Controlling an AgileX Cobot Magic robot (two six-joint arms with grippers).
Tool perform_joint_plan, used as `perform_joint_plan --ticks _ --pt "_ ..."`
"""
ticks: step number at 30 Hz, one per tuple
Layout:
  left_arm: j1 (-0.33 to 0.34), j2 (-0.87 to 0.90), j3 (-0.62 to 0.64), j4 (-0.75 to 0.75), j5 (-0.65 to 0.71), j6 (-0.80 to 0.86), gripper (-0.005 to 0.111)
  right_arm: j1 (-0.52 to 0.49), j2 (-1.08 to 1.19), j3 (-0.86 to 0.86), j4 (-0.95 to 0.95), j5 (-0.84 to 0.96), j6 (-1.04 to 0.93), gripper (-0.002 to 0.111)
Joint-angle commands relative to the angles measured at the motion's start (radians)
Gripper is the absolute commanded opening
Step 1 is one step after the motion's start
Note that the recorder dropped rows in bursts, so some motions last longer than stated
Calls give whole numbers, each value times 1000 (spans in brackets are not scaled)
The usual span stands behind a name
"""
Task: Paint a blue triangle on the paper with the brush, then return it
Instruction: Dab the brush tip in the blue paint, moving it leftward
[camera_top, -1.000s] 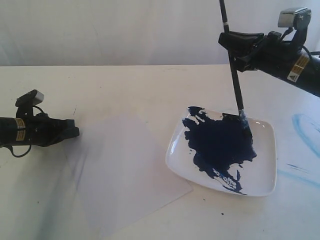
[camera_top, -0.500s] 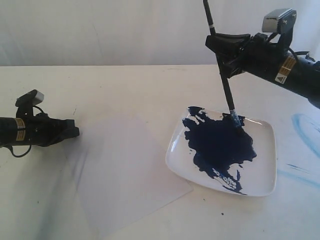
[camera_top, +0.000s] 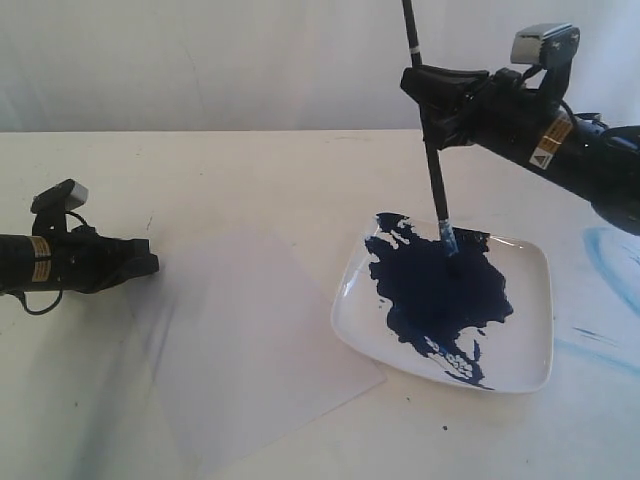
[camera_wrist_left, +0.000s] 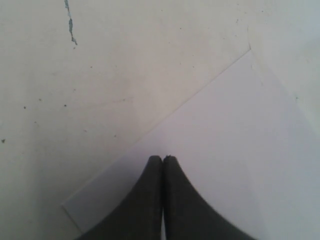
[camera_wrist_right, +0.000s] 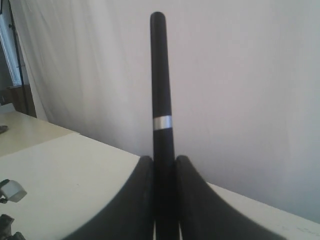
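My right tool (camera_top: 432, 100) was clamped on the handle of the brush (camera_top: 437, 190), which stood nearly upright with its tip in the dark blue paint (camera_top: 440, 300) on the plate (camera_top: 525, 372). My left tool (camera_wrist_left: 162, 159) was closed, over the edge of the paper (camera_top: 250, 330) on the counter (camera_top: 250, 170).

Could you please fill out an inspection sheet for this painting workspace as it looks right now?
Surface: white table, pale blue smears at its right side, a few dark specks.
Job's things: paper blank, no triangle yet; brush near upright, tip in the dark-blue paint pool on the plate.
Clutter: nothing seen.
Grippers: left gripper shut, empty, over the paper's edge; right gripper shut on the brush.
Cables: black loop under the left arm.
Surroundings: white curtain behind.
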Motion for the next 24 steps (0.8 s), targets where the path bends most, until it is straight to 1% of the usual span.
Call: perform_joint_plan --ticks 1,4,9,12,15,18,24 --pt "-3 2 5 19 49 4 0 38 -1 -3 57 -16 1 0" --pt "-3 2 5 19 49 4 0 64 -1 -3 90 -16 1 0" --pt "-3 2 5 19 49 4 0 77 -1 -3 111 -16 -61 0" --pt "-3 2 5 19 49 4 0 77 -1 -3 117 17 -52 0" --pt "-3 2 5 19 49 4 0 77 -1 -3 122 -16 -45 0" --pt "-3 2 5 19 49 4 0 79 -1 -3 186 -16 -42 0" --pt "-3 2 5 19 49 4 0 90 -1 -3 183 -12 -36 0"
